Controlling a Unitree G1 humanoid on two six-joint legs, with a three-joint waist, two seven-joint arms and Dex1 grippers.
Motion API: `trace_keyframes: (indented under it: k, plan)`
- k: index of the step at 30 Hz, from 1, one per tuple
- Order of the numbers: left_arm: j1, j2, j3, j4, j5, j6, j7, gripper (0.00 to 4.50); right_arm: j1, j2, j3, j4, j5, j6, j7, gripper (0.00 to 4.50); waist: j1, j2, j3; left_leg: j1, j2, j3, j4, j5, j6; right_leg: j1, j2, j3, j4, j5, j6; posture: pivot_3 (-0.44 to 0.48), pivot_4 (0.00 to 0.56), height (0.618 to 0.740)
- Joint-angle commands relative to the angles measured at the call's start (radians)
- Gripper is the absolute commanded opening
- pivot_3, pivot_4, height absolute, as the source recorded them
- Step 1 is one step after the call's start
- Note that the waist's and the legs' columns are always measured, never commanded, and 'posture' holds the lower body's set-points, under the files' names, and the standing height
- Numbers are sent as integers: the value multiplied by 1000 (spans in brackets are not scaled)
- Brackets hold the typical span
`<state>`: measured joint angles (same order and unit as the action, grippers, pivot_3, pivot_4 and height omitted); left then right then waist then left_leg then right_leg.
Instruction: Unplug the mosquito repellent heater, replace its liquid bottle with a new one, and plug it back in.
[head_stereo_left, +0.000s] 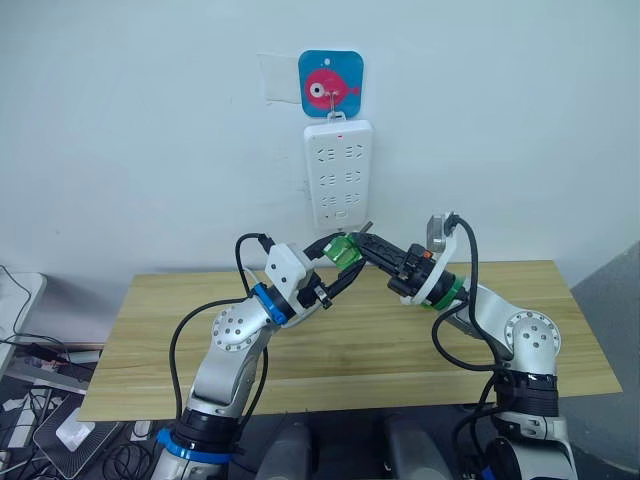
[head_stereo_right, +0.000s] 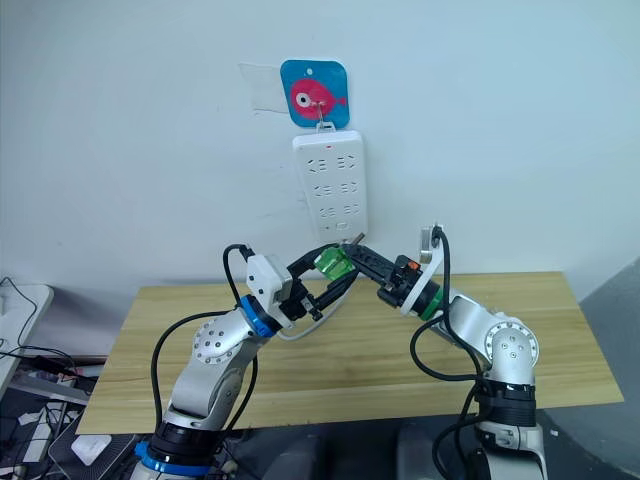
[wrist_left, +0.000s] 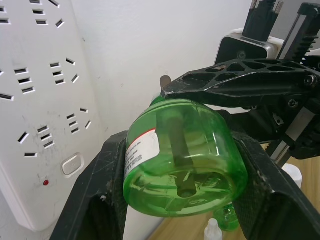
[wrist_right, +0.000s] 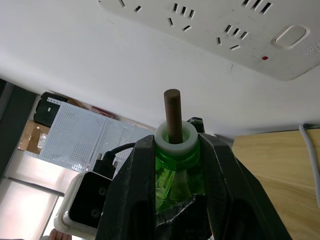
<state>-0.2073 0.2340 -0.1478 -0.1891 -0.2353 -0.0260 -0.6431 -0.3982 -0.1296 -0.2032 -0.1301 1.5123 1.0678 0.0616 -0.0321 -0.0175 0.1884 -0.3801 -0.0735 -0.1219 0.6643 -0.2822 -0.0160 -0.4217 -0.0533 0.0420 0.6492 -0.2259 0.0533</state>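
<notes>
A green transparent liquid bottle (head_stereo_left: 343, 250) hangs in mid-air just below the wall power strip (head_stereo_left: 340, 175). A white collar and a brown wick (wrist_right: 172, 115) stick out of its neck. My left gripper (head_stereo_left: 348, 253) is shut on the bottle's body, one finger (wrist_left: 100, 195) on each side. From the right, my right gripper (head_stereo_left: 362, 244) is shut on the bottle's neck, its fingers (wrist_right: 135, 185) flanking the collar. The mosquito repellent heater is out of view.
The white multi-socket strip hangs from a hook on a blue fish sticker (head_stereo_left: 330, 90). A wooden table (head_stereo_left: 350, 350) lies under both arms. Small white and green pieces (wrist_left: 220, 225) lie on it below the bottle. Cables and boxes sit on the floor at the left.
</notes>
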Motion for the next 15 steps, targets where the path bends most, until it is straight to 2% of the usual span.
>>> trace_keyframes:
  k: [1, 6, 7, 10, 15]
  plan:
    - [-15, 21, 15, -22, -15, 1, -14, 2295, 11, -62, 31, -64, 16, 37, 47, 2236, 0, 0, 0, 0, 0, 0, 0, 0, 0, 0, 0, 0, 0, 0, 0, -25, 178, 740]
    - [-17, 63, 21, -9, -34, 14, -55, 2295, 77, -257, 72, -132, -28, 117, 174, 4080, 0, 0, 0, -1, -1, 0, 0, 0, 0, 1, 0, -1, -2, 0, 0, -38, 200, 740]
    - [-15, 74, 23, -6, -41, 15, -72, 2295, 96, -337, 96, -155, -91, 126, 238, 4455, 0, 0, 1, -1, -1, 0, 0, 0, 1, 1, 0, -1, -2, 0, 0, -47, 201, 740]
    - [-10, 102, 25, -2, -64, 24, -119, 2295, 140, -556, 153, -183, -284, 111, 381, 4487, 0, 1, 1, -1, -1, 0, 0, 0, 1, 2, 0, -1, -3, 0, 1, -67, 203, 740]
    - [9, 119, 13, 22, -67, 6, -167, 2295, 186, -827, 230, -87, -617, -88, 607, 4487, -3, 0, 1, 0, -1, 2, 0, 0, 1, 2, 0, -1, -3, -1, 1, -114, 201, 740]
